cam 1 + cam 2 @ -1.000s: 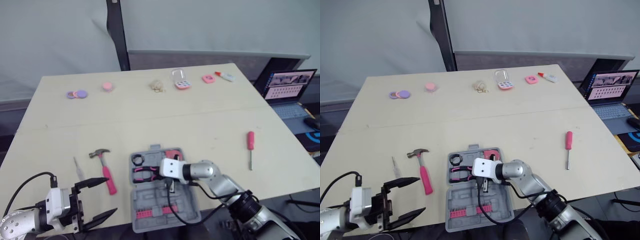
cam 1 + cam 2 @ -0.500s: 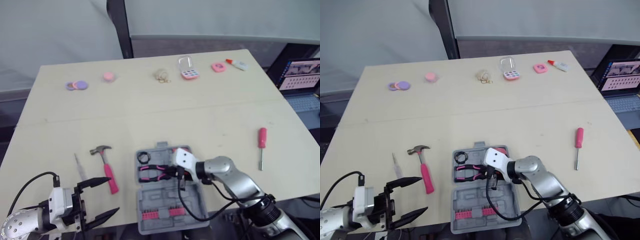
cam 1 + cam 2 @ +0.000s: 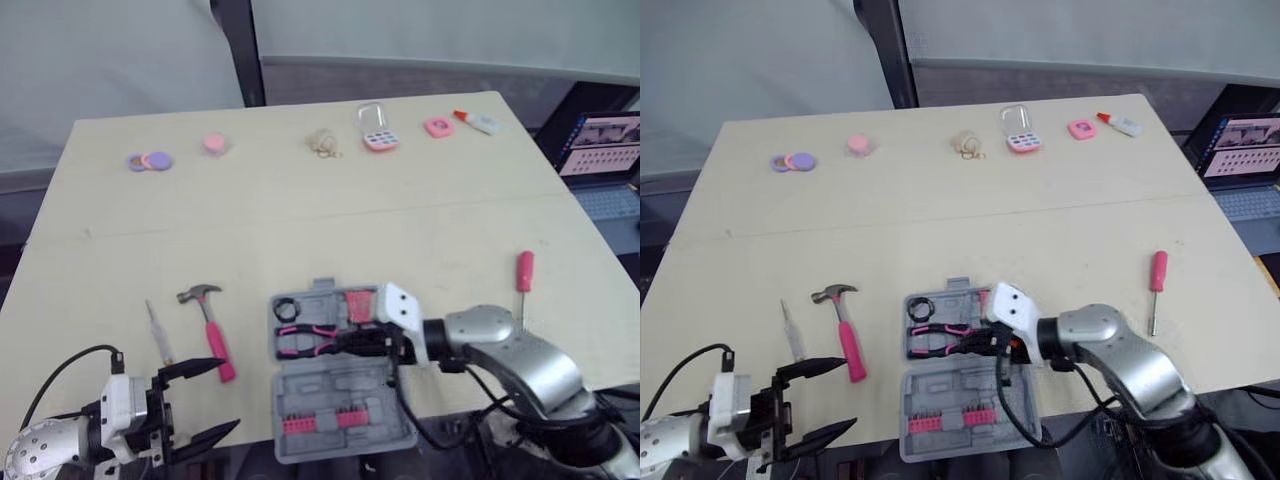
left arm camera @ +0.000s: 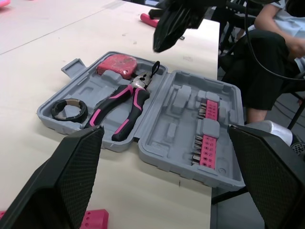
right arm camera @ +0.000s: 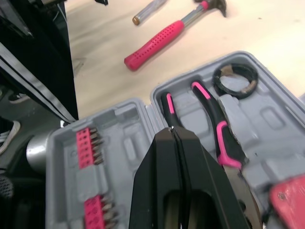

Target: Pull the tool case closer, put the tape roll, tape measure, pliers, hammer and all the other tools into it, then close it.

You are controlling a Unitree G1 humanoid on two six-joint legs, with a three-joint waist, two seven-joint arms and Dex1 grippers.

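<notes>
The grey tool case (image 3: 385, 385) lies open at the table's front edge. Its far half holds the black tape roll (image 3: 287, 308), the pink-handled pliers (image 3: 305, 338) and the pink tape measure (image 3: 358, 305). Its near half carries pink bits (image 3: 320, 420). My right gripper (image 3: 342, 341) hovers shut and empty over the pliers' head, pointing left. Left of the case lie the pink-handled hammer (image 3: 207, 320) and a small screwdriver (image 3: 157, 332). A pink screwdriver (image 3: 523, 275) lies to the right. My left gripper (image 3: 228, 395) is open at the front edge, below the hammer.
Along the far edge lie purple and pink discs (image 3: 150, 160), a pink round piece (image 3: 214, 143), a beige bundle (image 3: 320, 142), a clear box with pink contents (image 3: 374, 128), a pink item (image 3: 438, 127) and a glue bottle (image 3: 480, 122). A laptop (image 3: 600, 145) stands off the table's right side.
The camera has shifted. My right gripper has turned from pointing down over the case to pointing left across the pliers, its arm now further right. The left gripper has stayed put.
</notes>
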